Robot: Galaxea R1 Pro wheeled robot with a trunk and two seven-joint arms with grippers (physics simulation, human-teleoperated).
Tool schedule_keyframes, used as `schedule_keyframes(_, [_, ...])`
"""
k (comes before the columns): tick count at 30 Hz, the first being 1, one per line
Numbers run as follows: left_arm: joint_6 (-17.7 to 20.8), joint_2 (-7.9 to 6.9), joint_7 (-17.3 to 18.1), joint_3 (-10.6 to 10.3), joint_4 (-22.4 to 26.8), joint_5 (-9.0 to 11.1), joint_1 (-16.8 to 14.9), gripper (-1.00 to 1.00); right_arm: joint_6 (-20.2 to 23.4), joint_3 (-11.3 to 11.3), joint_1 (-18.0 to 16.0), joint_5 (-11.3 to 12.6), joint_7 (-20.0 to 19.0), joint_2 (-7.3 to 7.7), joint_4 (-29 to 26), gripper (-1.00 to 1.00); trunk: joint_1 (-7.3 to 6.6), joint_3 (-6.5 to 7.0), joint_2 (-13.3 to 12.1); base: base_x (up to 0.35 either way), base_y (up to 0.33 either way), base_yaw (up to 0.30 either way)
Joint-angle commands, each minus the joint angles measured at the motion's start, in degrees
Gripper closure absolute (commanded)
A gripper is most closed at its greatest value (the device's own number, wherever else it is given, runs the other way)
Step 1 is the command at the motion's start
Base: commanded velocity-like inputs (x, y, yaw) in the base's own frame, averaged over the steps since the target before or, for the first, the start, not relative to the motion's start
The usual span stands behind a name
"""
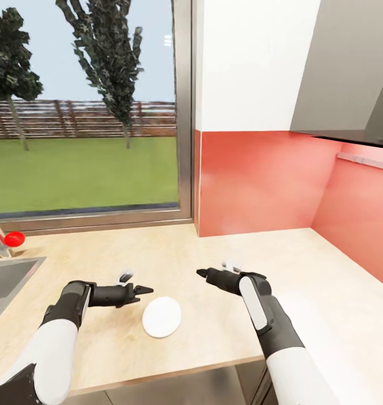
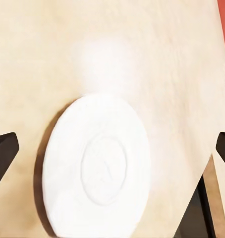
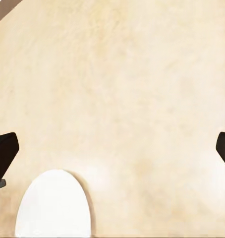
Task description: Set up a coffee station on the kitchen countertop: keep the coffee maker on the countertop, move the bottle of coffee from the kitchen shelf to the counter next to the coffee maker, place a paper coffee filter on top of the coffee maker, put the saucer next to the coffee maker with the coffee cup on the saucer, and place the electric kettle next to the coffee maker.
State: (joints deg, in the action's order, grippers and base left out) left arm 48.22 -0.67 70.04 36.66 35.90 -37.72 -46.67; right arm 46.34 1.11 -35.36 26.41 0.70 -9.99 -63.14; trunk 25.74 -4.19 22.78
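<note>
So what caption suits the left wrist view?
White saucer lying flat on the countertop, framed between the open left claw.

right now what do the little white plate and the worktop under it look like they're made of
Saucer: plain white and smooth with a pressed centre ring, probably glazed ceramic, though that look leaves plastic open. Kitchen countertop: light tan with faint grain streaks and a soft sheen, so wood or wood-look laminate.

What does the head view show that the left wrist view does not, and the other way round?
Head view: the window, the sink with a red object beside it, both arms, and the right gripper.
Left wrist view: the round recess in the saucer's middle.
Both: the white saucer lying flat on the kitchen countertop, nothing on it, the red backsplash, and the left gripper, open, holding nothing.
</note>
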Motion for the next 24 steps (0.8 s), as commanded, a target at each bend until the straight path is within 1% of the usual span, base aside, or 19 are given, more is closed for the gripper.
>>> schedule_keyframes(1, [0.47,0.05,0.54,0.30,0.04,-0.60,-0.06,-1.00,0.20,0.00,-0.05,0.12,0.01,-0.01,0.93,-1.00,0.04,-0.13,0.14,0.037,-0.024,0.000])
schedule_keyframes(5, [0.47,0.00,0.61,0.19,0.04,-0.59,0.03,-1.00,0.16,0.03,-0.05,0.25,-0.73,-0.01,3.60,-1.00,0.04,-0.13,0.14,0.015,-0.010,0.000])
schedule_keyframes(9, [0.52,-0.17,0.62,0.12,0.04,-0.53,0.28,-1.00,0.15,0.05,-0.05,0.81,-4.61,-0.01,6.53,-1.00,0.04,-0.13,0.14,0.003,-0.002,0.000])
schedule_keyframes(11, [0.62,-0.60,0.56,0.01,0.04,-0.39,1.78,-1.00,0.15,0.23,-0.05,0.98,-8.67,-0.01,9.59,-1.00,0.04,-0.13,0.14,0.000,0.000,0.000])
schedule_keyframes(15, [0.77,-0.81,0.77,-0.01,0.04,-0.43,3.50,-1.00,0.15,0.52,-0.05,1.02,-10.12,-0.01,10.41,-1.00,0.04,-0.13,0.14,0.000,0.000,0.000])
schedule_keyframes(17, [0.79,-0.89,1.27,-0.01,0.04,-0.47,3.83,-1.00,0.15,1.73,-0.05,1.03,-10.93,-0.01,10.46,-1.00,0.04,-0.13,0.14,0.000,0.000,0.000])
schedule_keyframes(18, [0.80,-0.98,1.81,-0.01,0.04,-0.52,3.97,-1.00,0.15,2.92,-0.05,1.06,-11.59,-0.01,10.48,-1.00,0.04,-0.13,0.14,0.000,0.000,0.000])
schedule_keyframes(19, [0.81,-1.05,2.15,-0.01,0.04,-0.53,4.02,-1.00,0.15,3.54,-0.05,1.06,-11.91,-0.01,10.48,-1.00,0.04,-0.13,0.14,0.000,0.000,0.000])
schedule_keyframes(21, [0.80,-1.37,4.00,-0.06,0.04,-0.63,4.13,-1.00,0.15,5.47,-0.05,1.09,-12.81,-0.01,10.49,-1.00,0.04,-0.13,0.14,0.000,0.000,0.000])
schedule_keyframes(22, [0.78,-1.43,4.54,-0.07,0.04,-0.68,4.15,-1.00,0.15,5.77,-0.05,1.09,-12.94,-0.01,10.49,-1.00,0.04,-0.13,0.14,0.000,0.000,0.000])
schedule_keyframes(23, [0.76,-1.61,6.10,-0.09,0.04,-0.77,4.18,-1.00,0.15,6.36,-0.05,1.10,-13.18,-0.01,10.52,-1.00,0.04,-0.13,0.14,0.000,0.000,0.000])
schedule_keyframes(24, [0.75,-1.68,6.53,-0.09,0.04,-0.81,4.19,-1.00,0.15,6.48,-0.05,1.10,-13.24,-0.01,10.53,-1.00,0.04,-0.13,0.14,0.000,0.000,0.000])
